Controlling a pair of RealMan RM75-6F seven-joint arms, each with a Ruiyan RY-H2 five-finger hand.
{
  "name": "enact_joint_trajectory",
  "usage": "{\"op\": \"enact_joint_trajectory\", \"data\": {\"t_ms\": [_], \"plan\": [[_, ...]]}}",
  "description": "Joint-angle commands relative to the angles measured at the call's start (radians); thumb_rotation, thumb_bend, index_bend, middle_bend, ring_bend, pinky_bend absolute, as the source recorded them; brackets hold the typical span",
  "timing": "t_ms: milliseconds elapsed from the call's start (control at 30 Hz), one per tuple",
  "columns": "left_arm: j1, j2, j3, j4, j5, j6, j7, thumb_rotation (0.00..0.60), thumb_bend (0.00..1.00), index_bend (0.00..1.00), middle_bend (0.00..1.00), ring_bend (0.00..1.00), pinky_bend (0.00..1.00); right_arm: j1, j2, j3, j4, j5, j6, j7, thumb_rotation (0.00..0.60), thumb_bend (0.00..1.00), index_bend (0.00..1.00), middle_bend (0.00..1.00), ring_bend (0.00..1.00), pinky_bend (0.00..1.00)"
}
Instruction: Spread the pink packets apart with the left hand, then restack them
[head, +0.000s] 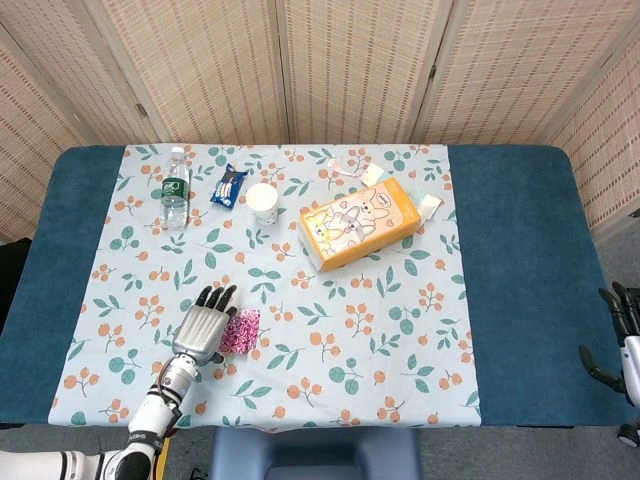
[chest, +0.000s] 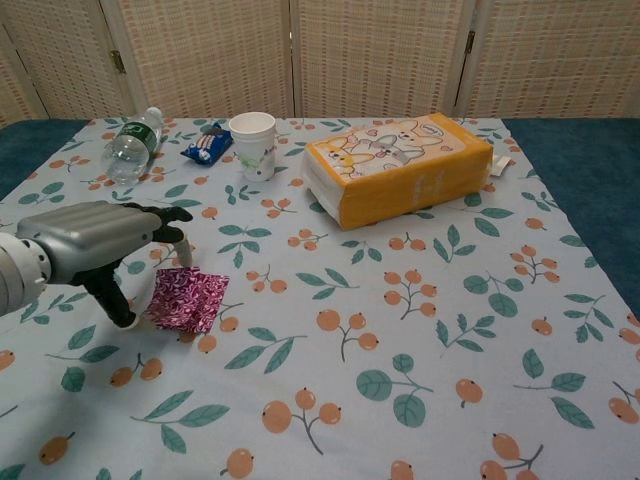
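Now the shiny pink patterned foil packets (chest: 187, 299) lay stacked just right of the metallic left hand (chest: 95, 243) — far nearer than the right hand (head: 622, 338). Its fingers curled over their left edge — whether pinching, I could not tell.

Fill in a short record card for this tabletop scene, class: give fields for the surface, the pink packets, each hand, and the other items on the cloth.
surface: floral tablecloth over a blue table
pink packets: overlapping near the front left edge
left hand: over the packets' left side, holding one
right hand: off the table's right edge, fingers apart, empty
other items: water bottle lying down, blue snack pack, paper cup, orange tissue pack
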Motion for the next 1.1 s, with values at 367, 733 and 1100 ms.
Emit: {"op": "enact_joint_trajectory", "data": {"t_ms": [367,733,1100], "plan": [[-0.095,-0.088,-0.038,0.061,-0.155,0.006,0.055,0.6,0.21,0.3,0.0,0.0,0.0,-0.002,0.0,0.001,0.006,0.005,-0.004,0.007,0.6,0.39,0.04,0.03,0.0,0.0],[-0.123,-0.078,-0.018,0.065,-0.199,0.018,0.064,0.6,0.21,0.27,0.0,0.0,0.0,-0.005,-0.001,0.003,0.012,0.009,-0.004,0.015,0.6,0.39,0.04,0.03,0.0,0.0],[-0.138,-0.072,0.005,0.073,-0.208,0.014,0.046,0.6,0.21,0.24,0.0,0.0,0.0,-0.008,-0.001,0.004,0.007,0.009,0.001,0.01,0.6,0.39,0.04,0.03,0.0,0.0]]}}
